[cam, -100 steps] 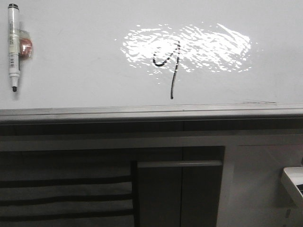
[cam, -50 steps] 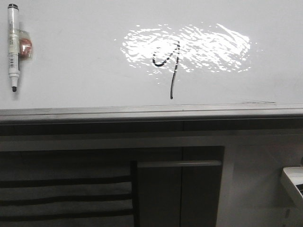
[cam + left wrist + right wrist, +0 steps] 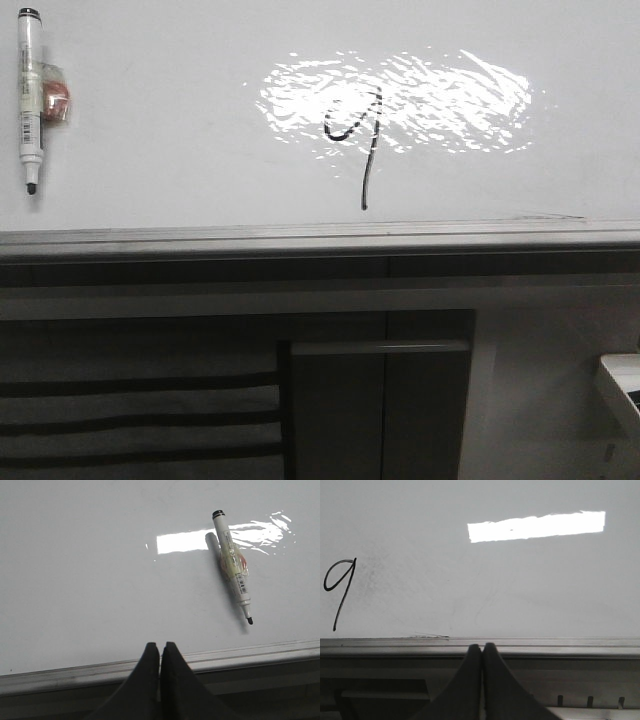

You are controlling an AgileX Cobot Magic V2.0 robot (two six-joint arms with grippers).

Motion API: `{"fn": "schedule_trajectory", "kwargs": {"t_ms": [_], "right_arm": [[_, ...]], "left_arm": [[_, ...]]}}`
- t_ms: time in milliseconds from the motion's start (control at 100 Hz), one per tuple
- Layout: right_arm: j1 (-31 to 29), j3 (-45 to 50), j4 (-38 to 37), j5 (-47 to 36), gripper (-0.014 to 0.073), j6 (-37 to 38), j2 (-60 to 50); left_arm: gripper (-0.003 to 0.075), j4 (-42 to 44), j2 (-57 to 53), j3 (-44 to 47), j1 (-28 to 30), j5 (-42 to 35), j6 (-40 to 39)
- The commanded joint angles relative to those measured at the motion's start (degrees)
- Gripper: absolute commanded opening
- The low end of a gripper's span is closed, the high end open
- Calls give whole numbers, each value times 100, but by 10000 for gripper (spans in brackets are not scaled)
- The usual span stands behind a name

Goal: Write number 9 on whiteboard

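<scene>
A: Jaw state, left side?

B: The left gripper [image 3: 160, 652] was fully closed, its two dark fingers pressed together along their length, with nothing between them. It sat over the grey edge rail [image 3: 240, 652] of the board, clear of any object.

A: And the right?

B: Same reading. The right gripper [image 3: 481, 652] was closed tight and held nothing, also positioned over the rail.

A: Nearest object to the left one?

B: The marker [image 3: 232, 565] lay flat on the whiteboard [image 3: 80, 580], well apart from the fingers. Its tip was uncapped and pointed toward the rail; the black end cap pointed away. A white body with a printed label, and a small reddish tag or sticker against its middle. What the tag was, I could not tell.

A: Nearest to the right one?

B: The number 9 [image 3: 339, 592], off to one side of the fingers. Its tail ended just short of the rail.

A: Front camera record?

B: The 9 [image 3: 362, 145] stood near the board's middle, a small open loop with a long, slightly wavy tail. The loop sat inside a bright rippled patch of glare [image 3: 440, 100]; the tail ran out below it. The marker [image 3: 30, 100] lay at the far left, well apart from the digit. Neither gripper appeared in that view. Below the rail were dark slatted cabinet panels [image 3: 140, 415].
</scene>
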Motion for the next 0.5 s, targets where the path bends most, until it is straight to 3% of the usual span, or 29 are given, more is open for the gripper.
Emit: {"fn": "schedule_trajectory", "kwargs": {"t_ms": [0, 150, 280, 490], "right_arm": [[-48, 158, 14, -488, -72, -17, -101], [-48, 158, -37, -530, -72, 109, -101], [-48, 158, -1161, -692, -72, 1154, -101], [-48, 158, -1158, -638, -72, 1142, -101]], "left_arm": [[-20, -57, -154, 177, 28, -473, 0], [-20, -57, -154, 177, 28, -473, 0], [-20, -57, -154, 177, 28, -473, 0], [-20, -57, -154, 177, 28, -473, 0]]}}
